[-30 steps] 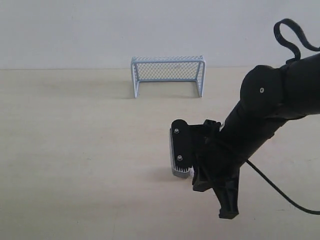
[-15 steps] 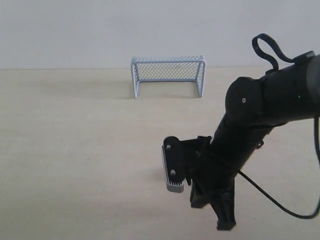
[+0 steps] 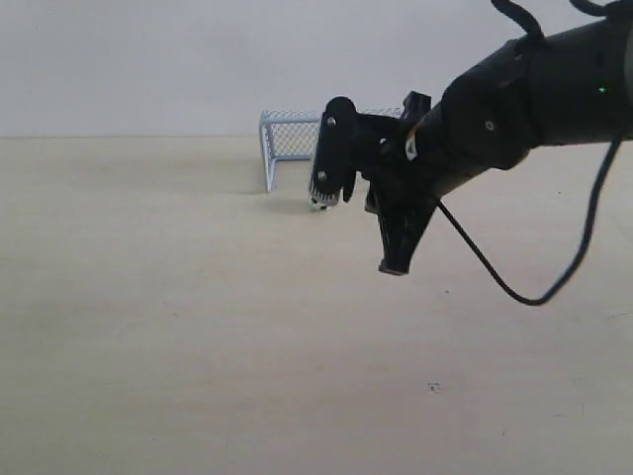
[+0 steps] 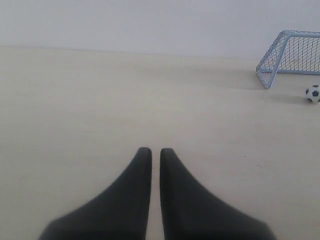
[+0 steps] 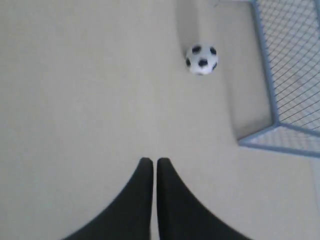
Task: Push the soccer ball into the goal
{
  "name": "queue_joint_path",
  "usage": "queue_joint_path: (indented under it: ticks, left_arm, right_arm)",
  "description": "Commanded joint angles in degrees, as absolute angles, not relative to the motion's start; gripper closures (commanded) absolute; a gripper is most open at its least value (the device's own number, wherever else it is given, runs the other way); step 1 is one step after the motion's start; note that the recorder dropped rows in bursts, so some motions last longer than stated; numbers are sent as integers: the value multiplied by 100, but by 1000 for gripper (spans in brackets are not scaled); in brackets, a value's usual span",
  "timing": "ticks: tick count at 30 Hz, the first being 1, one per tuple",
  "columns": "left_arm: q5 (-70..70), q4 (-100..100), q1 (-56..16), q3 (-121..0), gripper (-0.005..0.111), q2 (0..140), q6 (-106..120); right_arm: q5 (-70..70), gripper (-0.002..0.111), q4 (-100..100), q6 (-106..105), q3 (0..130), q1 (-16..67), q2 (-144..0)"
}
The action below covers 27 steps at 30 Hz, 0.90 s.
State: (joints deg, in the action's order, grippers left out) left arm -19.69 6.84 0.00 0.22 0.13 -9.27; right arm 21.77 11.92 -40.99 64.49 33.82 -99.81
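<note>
The soccer ball (image 5: pixel 201 59), white with black patches, rests on the table just outside the goal (image 5: pixel 265 75), in front of the middle of its mouth. In the left wrist view the soccer ball (image 4: pixel 313 93) also lies in front of the goal (image 4: pixel 274 61). My right gripper (image 5: pixel 154 161) is shut on nothing, and the ball lies a short way ahead of its tips. In the exterior view my right gripper (image 3: pixel 321 196) hangs raised in front of the goal (image 3: pixel 280 139), hiding the ball and most of the goal mouth. My left gripper (image 4: pixel 155 150) is shut and empty, far from the ball.
The pale wooden table (image 3: pixel 148 317) spreads out on all sides and a plain white wall (image 3: pixel 148 59) stands behind the goal. The right arm's black cable (image 3: pixel 584 247) loops down over the table's right part.
My right arm has risen from low over the near table and swung toward the goal, its gripper now in front of the goal mouth.
</note>
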Motion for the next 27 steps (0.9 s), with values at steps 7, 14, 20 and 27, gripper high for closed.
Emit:
queue_joint_path:
  ticks: [7,14,20,27]
  left_arm:
    - [-1945,692,11,0,100,0,-947]
    - [-1945,692,11,0,100,0,-947]
    - [-1945,692,11,0,100,0,-947]
    - [-1945,692,11,0,100,0,-947]
  right_arm:
    - [2804,108,1182,-2595,4972,3975,-8206]
    - [2938,108,789,-1477,4450,4494,-7168]
    - [2672,108,423,-882,4035,4737,-6735]
    - [1683,108,0,-561,3443,4918,-6636]
